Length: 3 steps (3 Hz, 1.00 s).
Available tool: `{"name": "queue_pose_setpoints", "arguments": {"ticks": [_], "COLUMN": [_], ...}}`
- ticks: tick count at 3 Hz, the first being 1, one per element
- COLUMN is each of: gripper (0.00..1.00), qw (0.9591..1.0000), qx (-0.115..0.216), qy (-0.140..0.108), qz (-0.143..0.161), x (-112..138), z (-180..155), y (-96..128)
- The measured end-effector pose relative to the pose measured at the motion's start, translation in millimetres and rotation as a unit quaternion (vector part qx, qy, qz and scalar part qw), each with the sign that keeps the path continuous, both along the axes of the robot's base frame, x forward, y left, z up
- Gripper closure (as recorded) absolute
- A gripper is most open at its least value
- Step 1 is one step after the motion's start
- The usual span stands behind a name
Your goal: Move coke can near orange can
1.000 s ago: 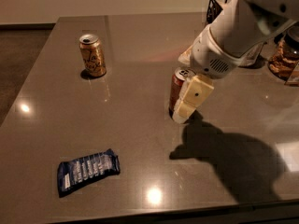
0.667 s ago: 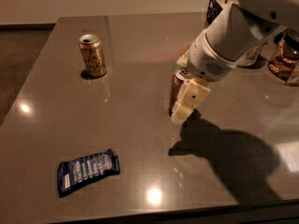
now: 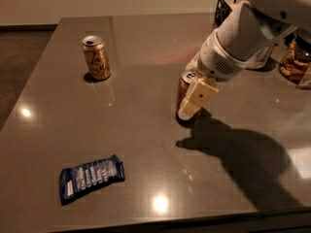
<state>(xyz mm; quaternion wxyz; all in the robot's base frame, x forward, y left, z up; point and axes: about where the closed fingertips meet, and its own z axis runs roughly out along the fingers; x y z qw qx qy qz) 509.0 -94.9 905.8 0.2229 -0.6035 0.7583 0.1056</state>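
The coke can [image 3: 185,87], red with a silver top, stands upright on the table right of centre. My gripper [image 3: 188,102] reaches down from the upper right and is closing around it; one pale finger [image 3: 198,98] lies across the can's front, the other is hidden behind it. The can's base rests on the table. The orange can [image 3: 96,58], golden with dark swirly markings, stands upright at the far left, well apart from the coke can.
A dark blue snack packet [image 3: 91,178] lies near the front left. A black wire basket [image 3: 227,8] and a brown packaged item [image 3: 293,62] sit at the back right. The arm's shadow falls on the grey table [image 3: 146,130] to the front right.
The arm has shifted slightly down over the coke can. The can stays in about the same spot. The orange can and packet have not moved.
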Motion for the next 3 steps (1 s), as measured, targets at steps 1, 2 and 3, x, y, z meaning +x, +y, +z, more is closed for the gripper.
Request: {"name": "queue_pose_setpoints", "arguments": {"ticks": [1,2,3], "gripper": [0.41,0.64,0.87], "qw": [1.0000,0.9998,0.9995], "qx": [-0.003,0.004,0.012], "qy": [0.007,0.016,0.026], "qz": [-0.001,-0.009,-0.016], "x": [1.0,5.4,23.5], "z": [-2.0,5.5,20.2], "y": [0.9,3.3,10.2]}}
